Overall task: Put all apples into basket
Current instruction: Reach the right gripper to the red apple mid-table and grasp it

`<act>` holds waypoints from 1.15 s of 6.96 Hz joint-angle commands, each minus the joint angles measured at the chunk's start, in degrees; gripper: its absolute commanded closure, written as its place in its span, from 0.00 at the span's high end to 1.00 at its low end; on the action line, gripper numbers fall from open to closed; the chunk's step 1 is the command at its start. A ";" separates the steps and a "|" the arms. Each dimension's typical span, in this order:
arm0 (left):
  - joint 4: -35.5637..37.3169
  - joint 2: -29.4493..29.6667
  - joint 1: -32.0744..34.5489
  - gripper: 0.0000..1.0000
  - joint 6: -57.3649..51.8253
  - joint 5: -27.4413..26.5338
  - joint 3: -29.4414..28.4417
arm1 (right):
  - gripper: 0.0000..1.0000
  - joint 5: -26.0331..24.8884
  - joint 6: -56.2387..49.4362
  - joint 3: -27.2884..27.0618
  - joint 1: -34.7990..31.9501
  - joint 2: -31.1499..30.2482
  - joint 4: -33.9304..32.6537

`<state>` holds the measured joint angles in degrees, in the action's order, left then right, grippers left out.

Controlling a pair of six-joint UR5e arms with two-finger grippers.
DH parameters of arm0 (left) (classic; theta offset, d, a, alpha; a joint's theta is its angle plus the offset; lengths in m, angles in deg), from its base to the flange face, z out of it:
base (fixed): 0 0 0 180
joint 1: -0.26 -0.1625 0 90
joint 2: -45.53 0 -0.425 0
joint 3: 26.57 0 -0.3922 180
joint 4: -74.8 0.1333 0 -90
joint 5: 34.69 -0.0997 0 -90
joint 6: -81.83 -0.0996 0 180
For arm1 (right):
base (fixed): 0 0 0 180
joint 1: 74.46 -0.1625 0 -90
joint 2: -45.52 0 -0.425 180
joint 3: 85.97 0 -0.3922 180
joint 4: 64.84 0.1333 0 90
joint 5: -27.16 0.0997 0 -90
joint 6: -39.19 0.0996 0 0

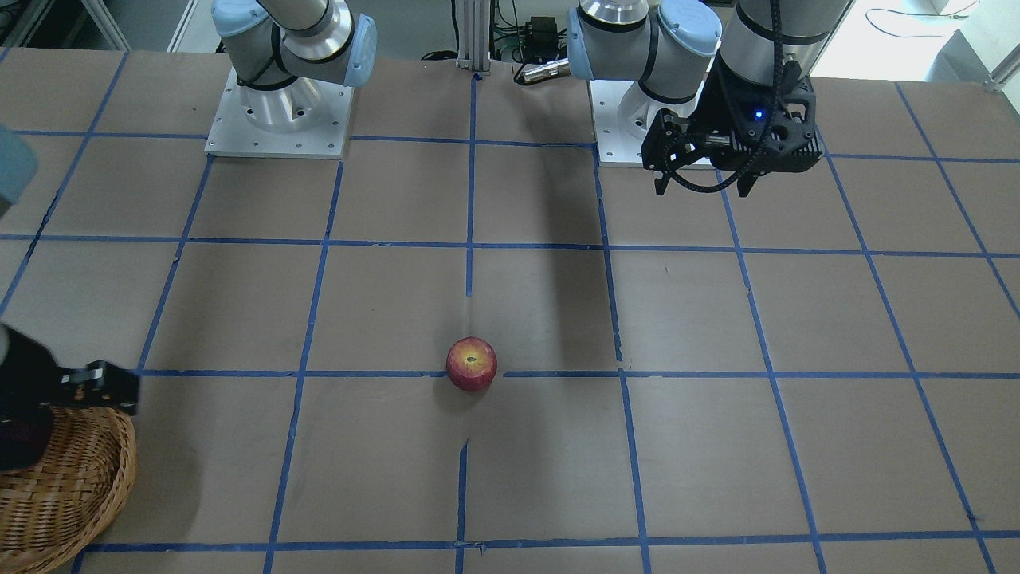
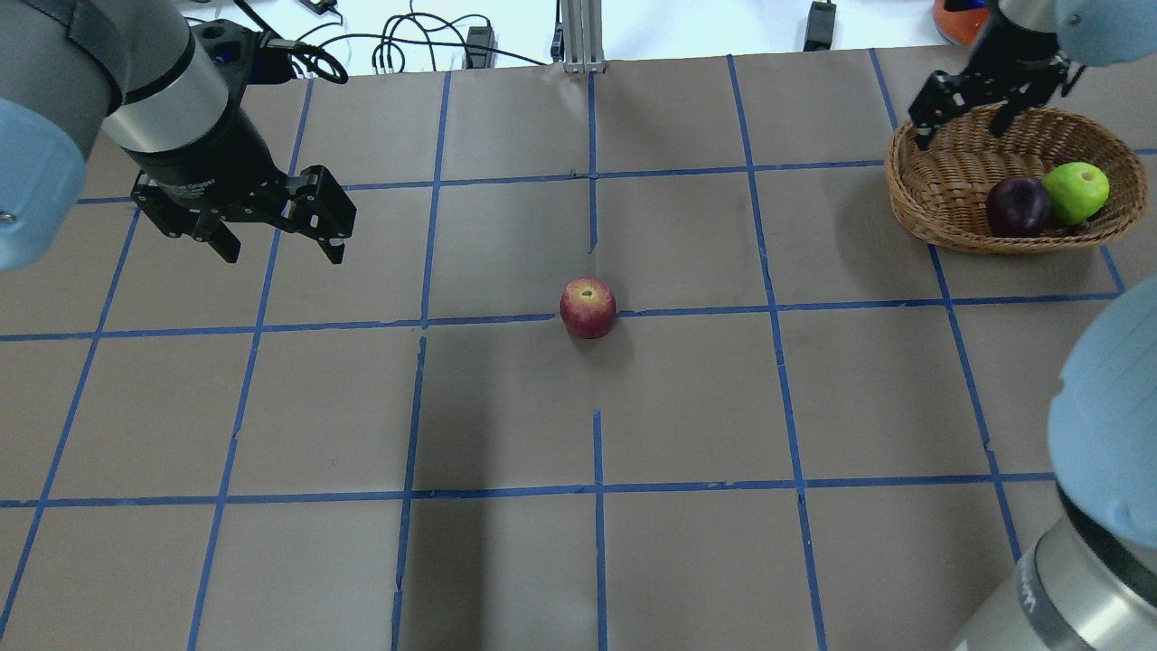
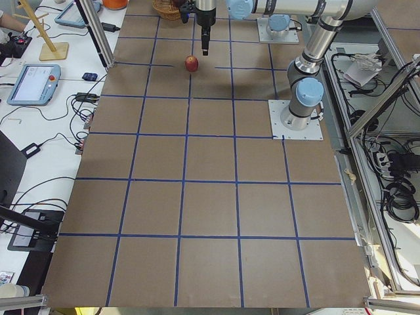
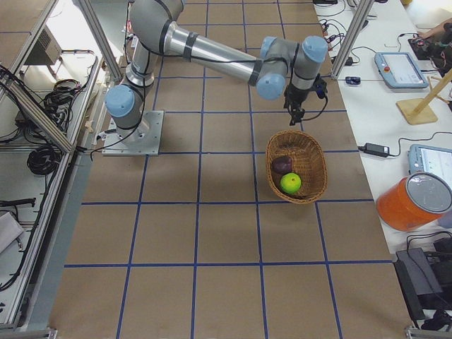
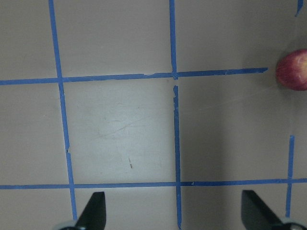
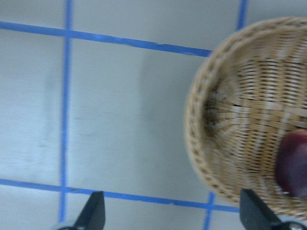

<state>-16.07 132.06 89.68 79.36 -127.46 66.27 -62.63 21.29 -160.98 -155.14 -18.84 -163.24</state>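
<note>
Green apple, maroon apple lie in basket by released right hand; red apple unplaced, apart from released left hand.

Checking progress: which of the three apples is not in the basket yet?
The red apple: it sits alone on the table, while the maroon apple and the green apple lie in the basket.
</note>
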 commanded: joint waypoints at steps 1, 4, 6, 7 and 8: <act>-0.35 1.26 -0.20 1.00 0.36 -1.01 -2.39 | 1.00 9.67 17.29 -1.45 -13.76 -0.33 3.23; -0.80 1.45 -0.20 1.00 0.71 -1.02 -2.76 | 1.00 9.80 31.99 -6.71 -23.18 2.57 -7.87; -0.62 1.36 -0.20 1.00 0.97 -0.58 -2.67 | 1.00 9.01 38.36 -10.58 -26.02 5.73 -15.22; -0.62 1.36 -0.20 1.00 2.37 -0.49 -2.67 | 1.00 8.92 38.55 -11.73 -26.03 5.83 -15.32; -0.62 1.19 -0.20 1.00 2.64 -0.57 -2.76 | 1.00 9.44 40.99 -13.31 -26.20 6.09 -15.41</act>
<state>-16.70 133.40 89.47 81.35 -128.02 63.57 -53.51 59.92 -172.42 -181.02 -13.18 -178.10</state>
